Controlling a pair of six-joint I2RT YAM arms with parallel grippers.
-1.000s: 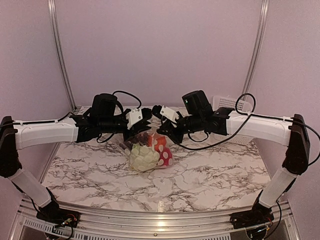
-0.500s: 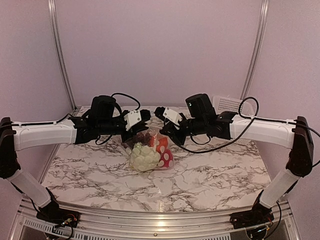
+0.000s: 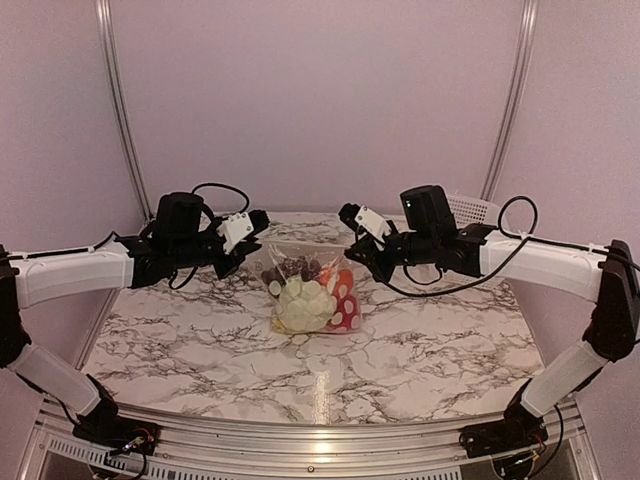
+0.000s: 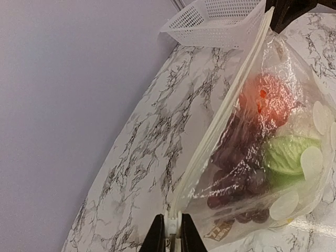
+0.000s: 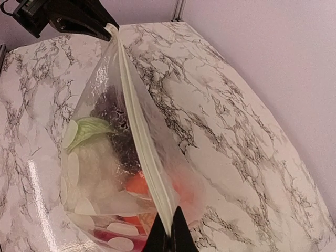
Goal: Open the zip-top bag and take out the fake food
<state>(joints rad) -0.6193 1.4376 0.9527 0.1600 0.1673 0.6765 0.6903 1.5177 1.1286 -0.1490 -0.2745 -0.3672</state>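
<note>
The clear zip-top bag point(image 3: 308, 290) hangs stretched between my two grippers above the marble table, its sealing strip point(image 4: 226, 110) pulled taut. Inside lies the fake food: dark purple grapes point(image 4: 239, 173), a cream-white lumpy piece point(image 3: 300, 305), a greenish piece point(image 4: 286, 155) and red white-spotted pieces point(image 3: 343, 300). My left gripper point(image 3: 252, 238) is shut on the strip's left end point(image 4: 173, 227). My right gripper point(image 3: 358, 243) is shut on the strip's right end point(image 5: 169, 231). The strip also shows in the right wrist view point(image 5: 139, 131).
A white lattice basket point(image 3: 470, 208) stands at the back right of the table, also in the left wrist view point(image 4: 215, 23). Purple walls close in the back and sides. Metal frame posts point(image 3: 118, 110) rise at the back corners.
Both grippers have moved apart, left going left and right going right, drawing the bag's top edge out wide. The bag now hangs broader and a little further right.
</note>
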